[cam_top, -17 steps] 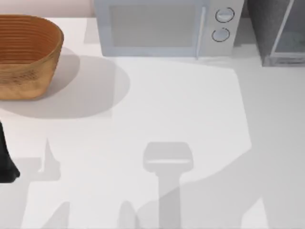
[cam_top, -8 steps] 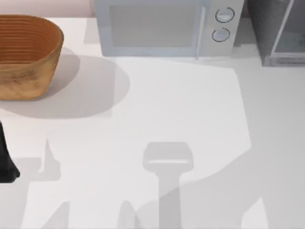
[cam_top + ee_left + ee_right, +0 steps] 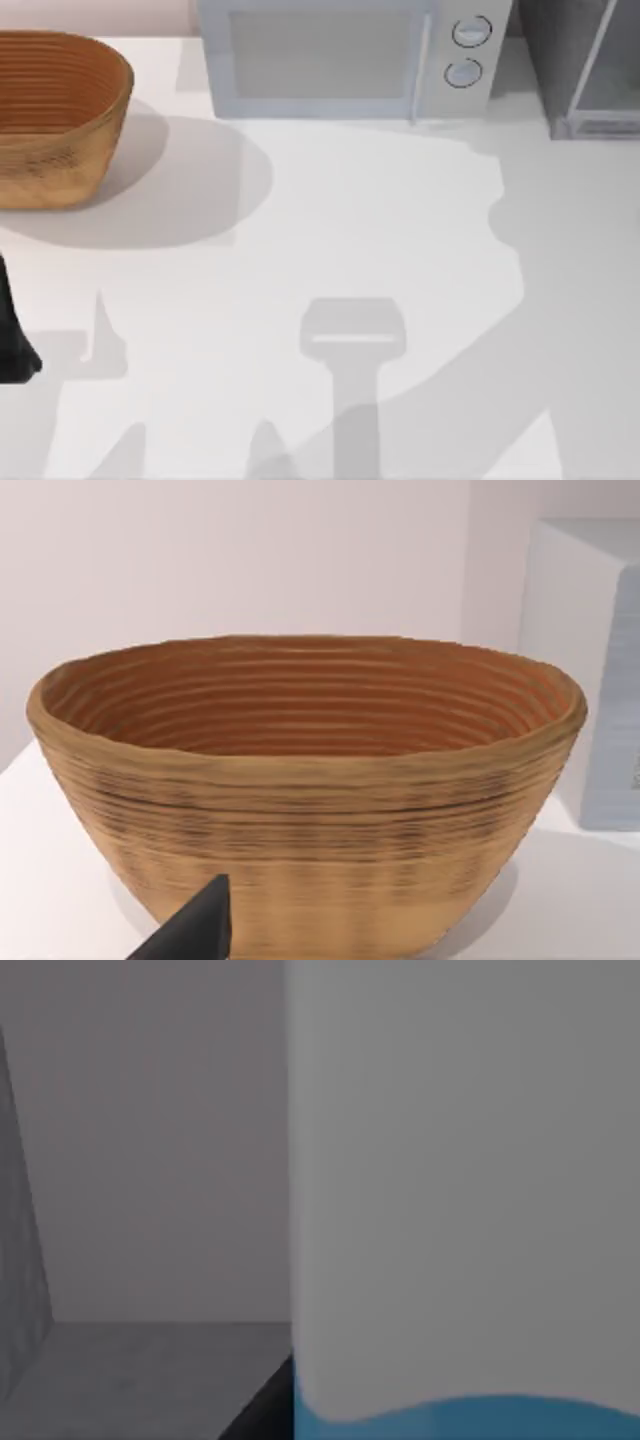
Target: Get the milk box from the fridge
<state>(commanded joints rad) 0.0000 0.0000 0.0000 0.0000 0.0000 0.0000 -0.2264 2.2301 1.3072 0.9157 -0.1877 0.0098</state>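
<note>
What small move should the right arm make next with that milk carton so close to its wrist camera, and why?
Probably keep the right fingers closed on the white-topped, blue-sided milk carton and ease it out of the dark grey fridge. The right wrist view has the carton looming close against the fridge's grey interior. The left arm sits parked at the table's left.

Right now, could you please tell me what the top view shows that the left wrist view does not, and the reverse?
Top view adds: the dark grey fridge at the back right, the light blue-grey microwave's two round dials, and my parked left arm at the white table's left edge. Left wrist view adds: the woven brown basket's ribbed inner wall, seen side-on. Both share the basket, the microwave and the table.
</note>
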